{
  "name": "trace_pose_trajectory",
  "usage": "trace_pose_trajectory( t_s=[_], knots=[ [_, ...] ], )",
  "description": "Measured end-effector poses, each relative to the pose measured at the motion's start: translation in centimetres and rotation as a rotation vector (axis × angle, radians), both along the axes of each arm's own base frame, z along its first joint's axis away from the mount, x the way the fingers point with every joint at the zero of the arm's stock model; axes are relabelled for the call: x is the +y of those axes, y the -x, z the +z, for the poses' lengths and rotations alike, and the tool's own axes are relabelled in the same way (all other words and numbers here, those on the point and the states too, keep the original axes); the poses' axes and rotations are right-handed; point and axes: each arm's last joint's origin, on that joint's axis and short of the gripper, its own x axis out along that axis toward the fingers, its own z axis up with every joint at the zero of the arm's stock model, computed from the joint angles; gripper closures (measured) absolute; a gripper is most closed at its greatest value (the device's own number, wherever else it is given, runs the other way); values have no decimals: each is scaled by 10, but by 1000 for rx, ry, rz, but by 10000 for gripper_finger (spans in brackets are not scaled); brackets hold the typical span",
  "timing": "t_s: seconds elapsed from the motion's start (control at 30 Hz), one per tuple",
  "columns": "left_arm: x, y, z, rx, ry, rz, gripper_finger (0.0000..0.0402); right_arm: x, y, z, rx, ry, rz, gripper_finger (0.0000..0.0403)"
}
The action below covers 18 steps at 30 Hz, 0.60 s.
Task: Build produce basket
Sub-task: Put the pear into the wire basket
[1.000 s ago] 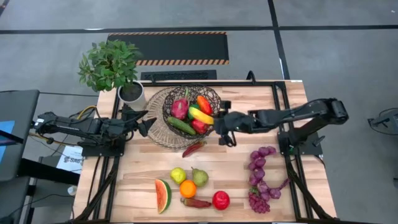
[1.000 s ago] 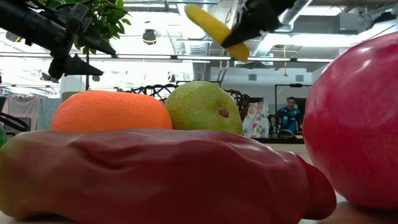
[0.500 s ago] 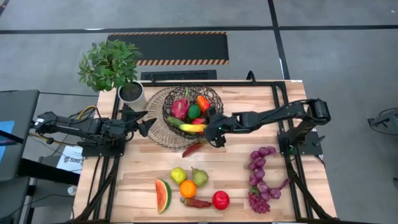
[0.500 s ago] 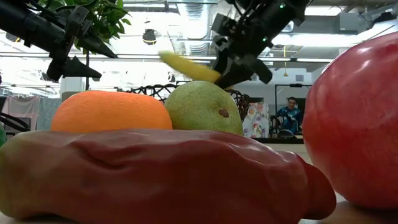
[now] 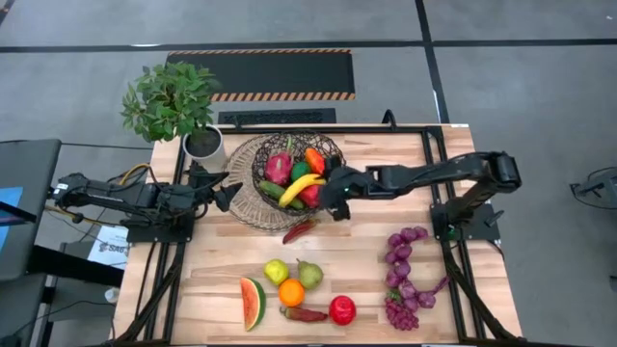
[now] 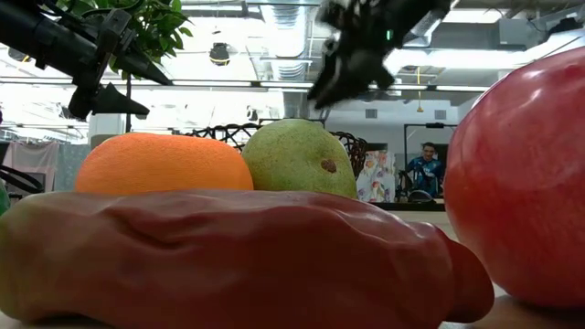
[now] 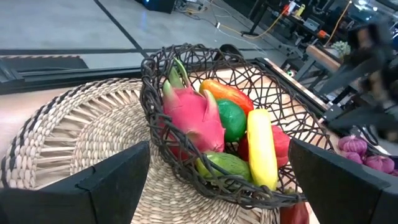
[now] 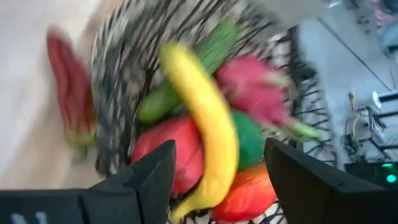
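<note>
Right gripper (image 5: pixel 335 192) moving at the basket (image 5: pixel 331 150) rim, fingers spread, holding nothing. Banana (image 5: pixel 300 186) lying free inside, across the cucumber (image 5: pixel 275 191) and red pepper (image 7: pixel 280 142), beside the dragon fruit (image 5: pixel 278 167). Basket seated on the mat (image 5: pixel 243 205). Left gripper (image 5: pixel 231 193) hanging open just beside the mat. On the bare table (image 5: pixel 362 260): another red pepper (image 5: pixel 300 229), apparently touching the mat's edge, pear (image 5: pixel 309 275), orange (image 5: pixel 291 292), grapes (image 5: pixel 403 277).

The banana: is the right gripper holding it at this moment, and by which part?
Nothing is held. The banana lies in the basket, and the right gripper, open, is beside the rim. The left gripper is open too, near the mat.
</note>
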Motion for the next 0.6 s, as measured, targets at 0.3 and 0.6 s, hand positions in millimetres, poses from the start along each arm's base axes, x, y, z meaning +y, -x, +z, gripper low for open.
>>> trace_pose_trajectory(
  t_s=[0.3, 0.6],
  knots=[
    [0, 0, 0, 5, -6, -3, 34, 48, 26, 33, -72, -416, -19, 137],
    [0, 0, 0, 12, -10, -3, 34, 114, 12, 12, -89, -564, 91, 137]
  ],
)
